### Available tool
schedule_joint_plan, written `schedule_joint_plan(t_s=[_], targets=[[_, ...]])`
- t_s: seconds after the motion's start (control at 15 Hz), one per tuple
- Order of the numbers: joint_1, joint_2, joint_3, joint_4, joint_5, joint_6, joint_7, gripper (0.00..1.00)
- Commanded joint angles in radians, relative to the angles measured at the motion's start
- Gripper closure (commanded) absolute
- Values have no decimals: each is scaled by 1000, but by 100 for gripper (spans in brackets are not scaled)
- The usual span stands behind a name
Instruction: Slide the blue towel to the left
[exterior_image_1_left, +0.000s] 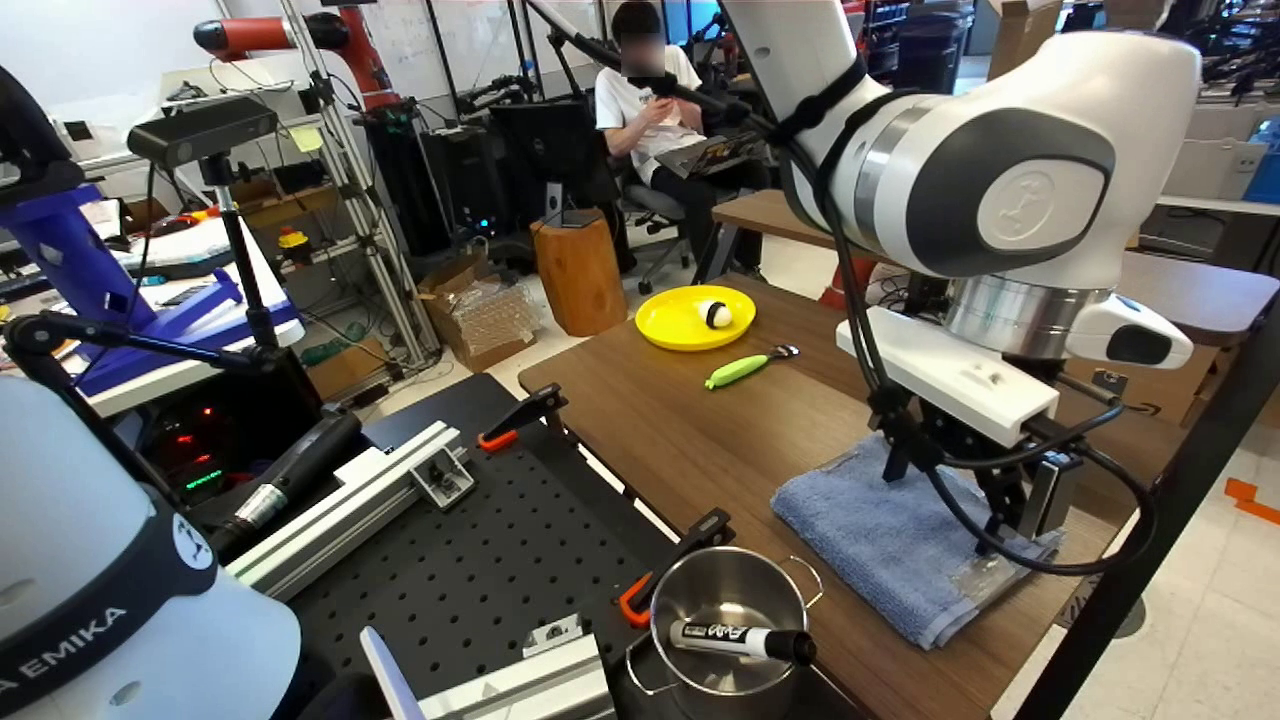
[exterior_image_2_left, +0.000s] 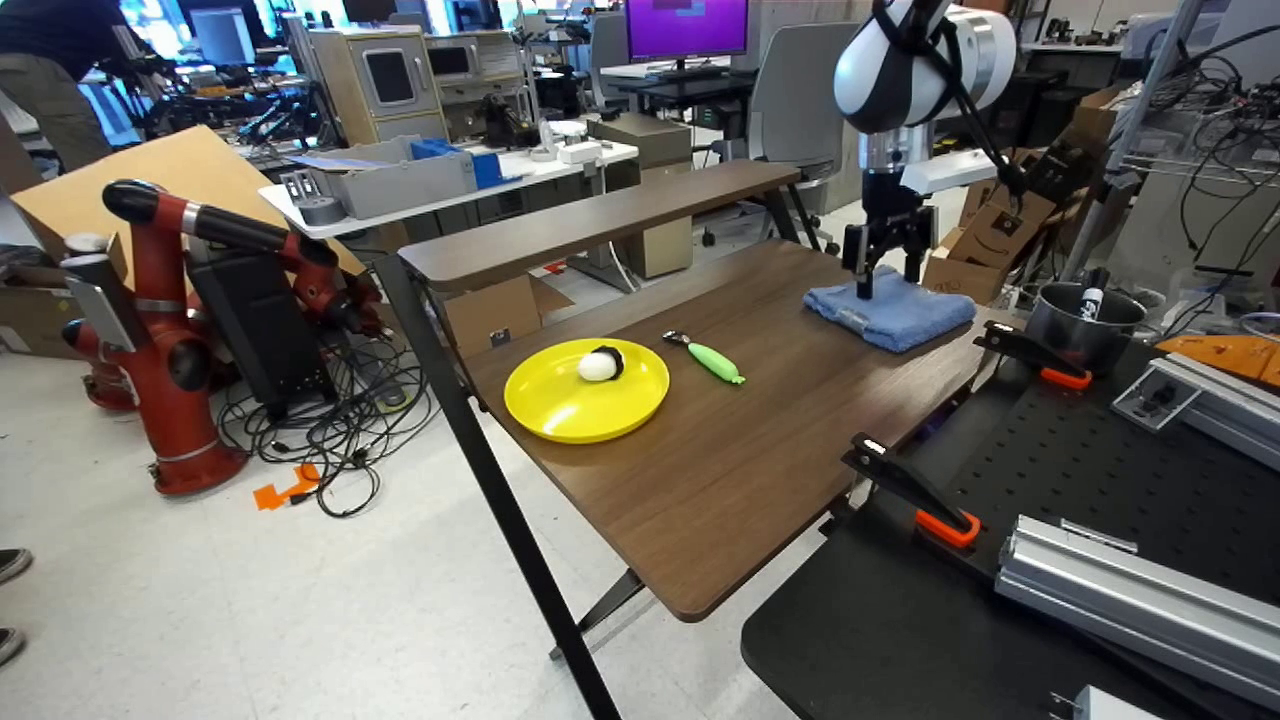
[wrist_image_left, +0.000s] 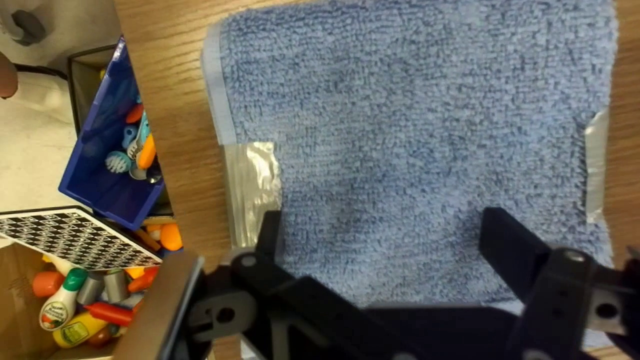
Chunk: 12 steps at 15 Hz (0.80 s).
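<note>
The blue towel is a folded, roughly square grey-blue cloth lying flat on the wooden table. It shows in both exterior views (exterior_image_1_left: 845, 525) (exterior_image_2_left: 905, 322) and fills most of the wrist view (wrist_image_left: 410, 110). Strips of shiny tape lie on two of its opposite edges. My gripper (exterior_image_1_left: 940, 508) points down over the towel, its fingers spread wide with nothing between them but the towel's surface below; it also shows open in an exterior view (exterior_image_2_left: 888, 284) and in the wrist view (wrist_image_left: 382, 215). The fingertips are at or just above the cloth; I cannot tell whether they press on it.
A yellow plate (exterior_image_1_left: 665, 328) holds a white, black-banded egg-like thing (exterior_image_1_left: 716, 314). A green-handled tool (exterior_image_1_left: 740, 372) lies near it. A metal pot (exterior_image_1_left: 690, 580) with a marker (exterior_image_1_left: 730, 638) stands near the towel. Clamps (exterior_image_2_left: 905, 480) grip the table edge. A raised shelf (exterior_image_2_left: 600, 215) runs along the table.
</note>
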Motion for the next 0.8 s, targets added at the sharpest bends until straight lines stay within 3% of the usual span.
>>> schedule_joint_plan(t_s=[0.0,0.73], targets=[[19,49,-4,44,-45,20,64,0],[74,80,0,82,-95,13,144,0]])
